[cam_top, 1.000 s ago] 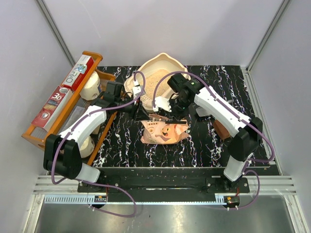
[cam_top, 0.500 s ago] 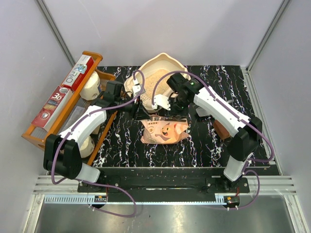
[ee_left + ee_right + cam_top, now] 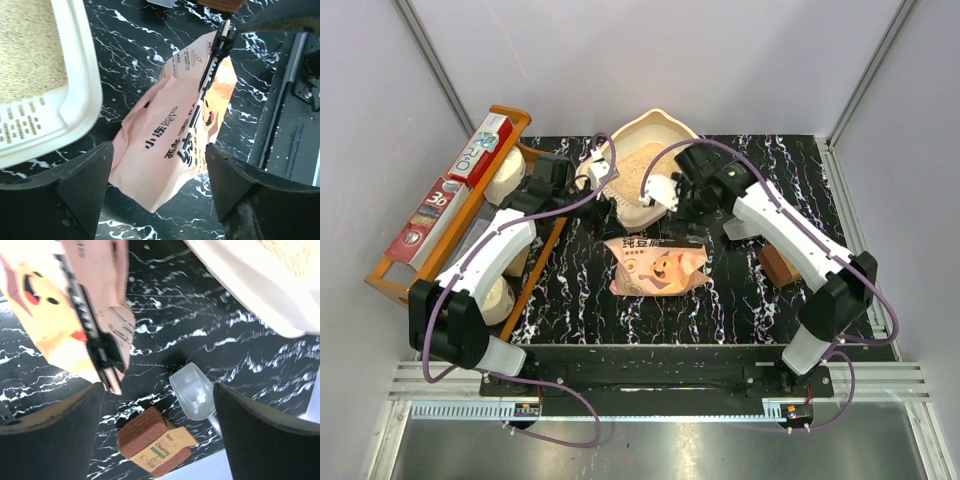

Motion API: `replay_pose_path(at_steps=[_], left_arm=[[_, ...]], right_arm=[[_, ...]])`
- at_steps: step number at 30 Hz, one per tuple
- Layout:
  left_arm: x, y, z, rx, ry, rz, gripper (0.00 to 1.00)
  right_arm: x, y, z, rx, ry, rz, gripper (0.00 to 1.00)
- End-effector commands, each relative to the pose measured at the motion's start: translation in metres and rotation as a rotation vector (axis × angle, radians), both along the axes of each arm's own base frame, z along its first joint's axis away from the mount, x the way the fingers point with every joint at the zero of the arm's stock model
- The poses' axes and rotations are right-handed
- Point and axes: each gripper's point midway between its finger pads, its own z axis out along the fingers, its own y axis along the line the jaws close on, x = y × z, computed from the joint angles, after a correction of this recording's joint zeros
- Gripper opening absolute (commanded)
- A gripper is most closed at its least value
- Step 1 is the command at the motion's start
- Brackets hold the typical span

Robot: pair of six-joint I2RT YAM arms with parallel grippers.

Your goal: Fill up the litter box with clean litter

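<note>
We judge the pouring step to be about over. The large cream plastic litter box (image 3: 655,116) sits at the far middle of the black marbled surface (image 3: 570,300). A bed of pale sandy litter (image 3: 635,165) covers much of its floor. Part of that floor near the rim shows bare in the left wrist view.

The pink crinkled bag with the cartoon cat (image 3: 658,268) stands upright on the surface just in front of the box. Neither arm touches it, and a black strip (image 3: 212,60) runs along it.

The left jaws stand wide, their dark fingers (image 3: 85,190) well apart with nothing between them, hanging over the bag and the box's near rim. The right jaws are just as wide and empty. Their fingers (image 3: 50,430) frame the bag's edge, a clear plastic scoop (image 3: 192,392) and a brown block (image 3: 152,442) lying on the surface.

If the fill counts as enough, we think the next move is to draw both arms clear of the box. If not, the bag must be unclipped, gripped near its top end, lifted and tipped over the bare patch, without dragging the rim.
</note>
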Motion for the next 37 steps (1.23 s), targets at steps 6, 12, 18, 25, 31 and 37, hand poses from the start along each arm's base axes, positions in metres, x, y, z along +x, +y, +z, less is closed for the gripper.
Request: replay_pose_path(at_steps=[6, 12, 18, 25, 31, 37], left_arm=[[0.035, 0.003, 0.040, 0.023, -0.116, 0.077, 0.99], [0.062, 0.011, 0.027, 0.074, -0.022, 0.241, 0.99], [0.079, 0.019, 0.024, 0.103, 0.045, 0.381, 0.99], [0.086, 0.023, 0.019, 0.108, 0.057, 0.438, 0.99], [0.095, 0.035, 0.015, 0.148, 0.031, 0.511, 0.99], [0.106, 0.043, 0.025, 0.164, -0.014, 0.566, 0.99]], right_arm=[[0.071, -0.056, 0.061, 0.338, -0.121, -0.517, 1.00], [0.091, -0.095, 0.049, 0.426, -0.145, -0.846, 1.00], [0.111, -0.132, 0.042, 0.452, -0.309, -1.174, 1.00], [0.110, -0.133, 0.025, 0.439, -0.286, -1.213, 1.00], [0.113, -0.135, 0.010, 0.411, -0.274, -1.238, 1.00], [0.130, -0.128, 0.030, 0.462, -0.301, -1.241, 1.00]])
